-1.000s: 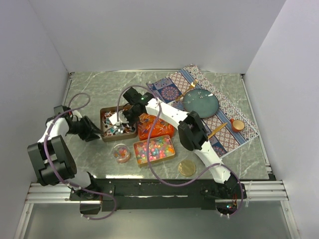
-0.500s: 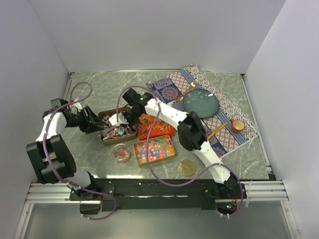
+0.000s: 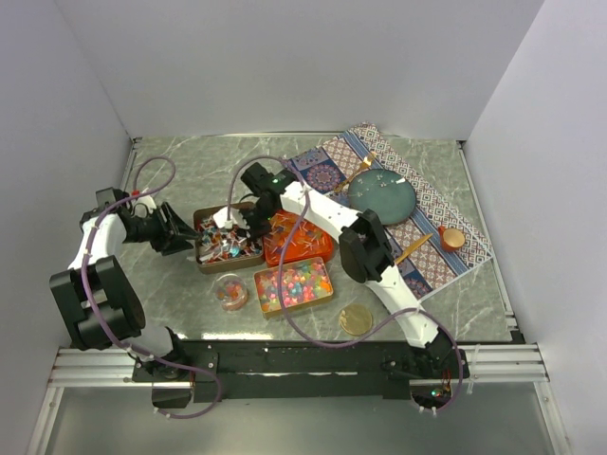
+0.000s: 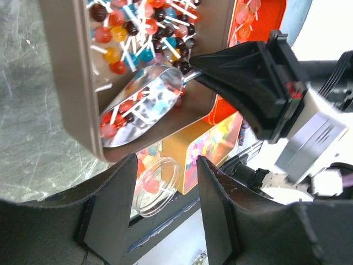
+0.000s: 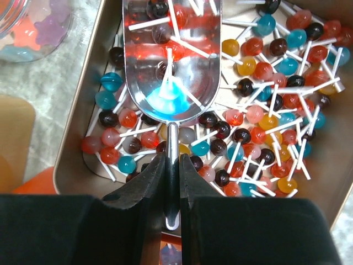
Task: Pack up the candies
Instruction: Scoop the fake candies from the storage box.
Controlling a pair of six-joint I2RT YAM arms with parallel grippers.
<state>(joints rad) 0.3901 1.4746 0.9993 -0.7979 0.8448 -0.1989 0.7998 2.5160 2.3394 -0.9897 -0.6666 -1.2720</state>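
**Scoop lying in the brown tin of lollipops**

We see the right gripper (image 5: 172, 165) pinched tight on the thin handle of a metal scoop (image 5: 171, 61). Its bowl lies in the brown tin (image 5: 85, 110), left of centre in the overhead view. A few of the candies (image 5: 265, 72), stick lollipops in red, blue, yellow and dark, sit in the bowl, and the rest are heaped in the tin. The left gripper (image 4: 165, 165) is at the tin's left edge, fingers partly open, holding nothing we can make out. Just below, multicoloured jellies (image 3: 293, 284) fill the gold tin (image 4: 174, 157) beside a small clear jar (image 3: 230, 291).
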